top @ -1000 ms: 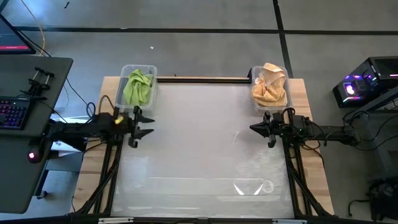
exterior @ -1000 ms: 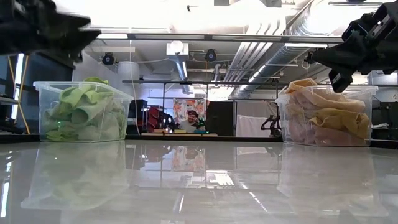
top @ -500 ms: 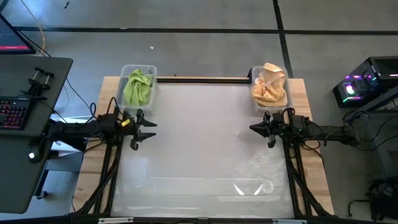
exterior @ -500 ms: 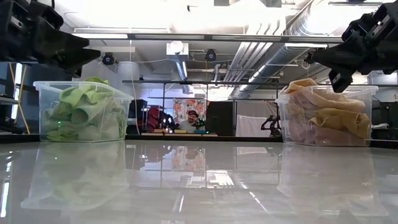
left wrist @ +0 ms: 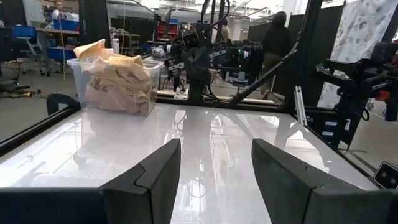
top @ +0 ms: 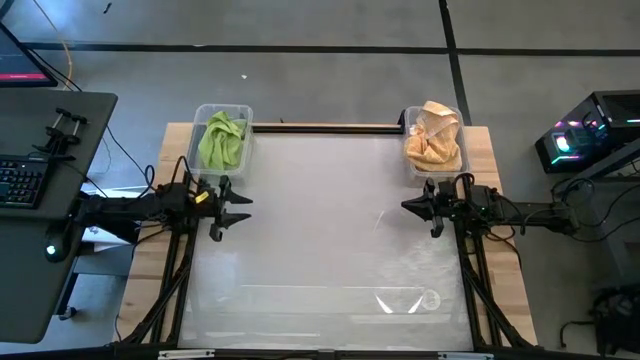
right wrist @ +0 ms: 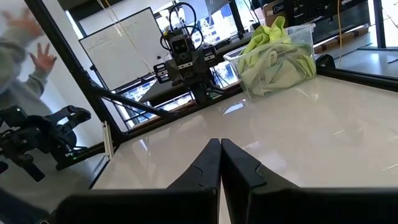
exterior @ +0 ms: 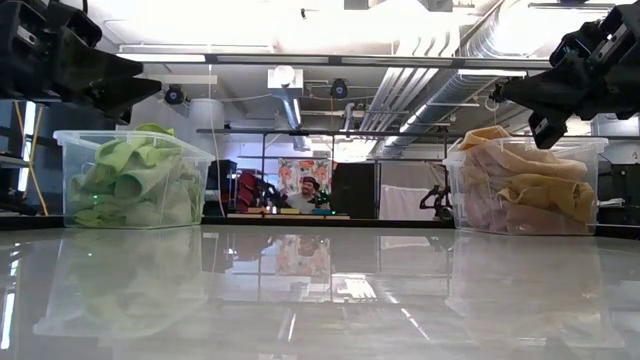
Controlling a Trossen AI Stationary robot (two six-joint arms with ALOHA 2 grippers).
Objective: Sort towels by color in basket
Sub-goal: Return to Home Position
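Observation:
Green towels (top: pixel 221 140) fill a clear bin at the table's far left corner, also seen in the low view (exterior: pixel 130 185) and the right wrist view (right wrist: pixel 273 56). Yellow, tan and pink-brown towels (top: pixel 433 138) are heaped in a clear bin at the far right corner, also in the low view (exterior: pixel 525 190) and the left wrist view (left wrist: pixel 118 81). My left gripper (top: pixel 238 208) hovers open at the left edge, just nearer than the green bin. My right gripper (top: pixel 408 207) hovers shut at the right edge, nearer than the other bin.
The glossy white tabletop (top: pixel 330 230) stretches between the two arms. A dark bar (top: pixel 325 127) runs along the far edge between the bins. A person's hand (right wrist: pixel 37 59) shows beyond the table in the right wrist view, and another person stands in the room (left wrist: pixel 277 37).
My left gripper has moved a little toward the table's near edge, away from the green bin, then held still. The right arm has stayed put.

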